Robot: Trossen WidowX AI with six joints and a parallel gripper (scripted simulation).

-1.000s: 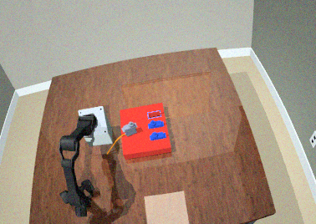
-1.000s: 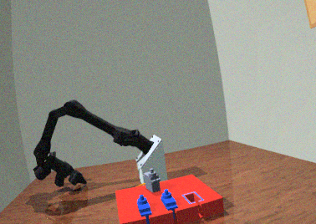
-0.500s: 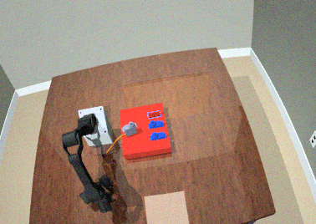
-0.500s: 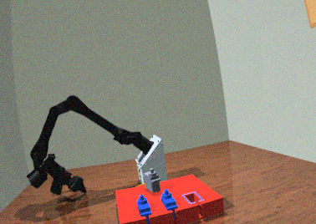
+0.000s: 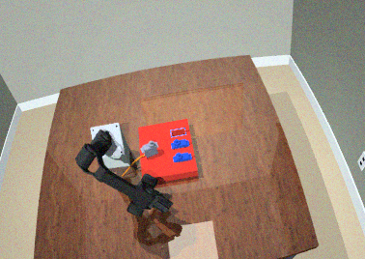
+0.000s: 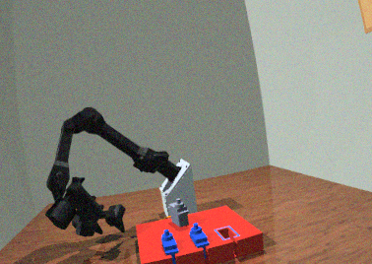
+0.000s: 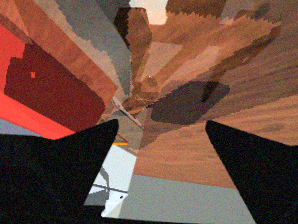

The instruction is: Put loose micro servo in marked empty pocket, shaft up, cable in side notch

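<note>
Since your gripper (image 5: 161, 208) hangs spread and empty beside the red deck (image 5: 185, 170), bring it squarely over the grey servo (image 5: 150, 149) before closing.

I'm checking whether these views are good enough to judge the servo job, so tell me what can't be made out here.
- Grey servo: ears and shaft direction too small and blurred, top and exterior views.
- Marked pocket: its side notch too small to see, top view.
- Orange cable: the arm covers its far end, top view.
- Gripper: open; its fingers block the lower wrist view, and only part of the servo is in frame.
</note>
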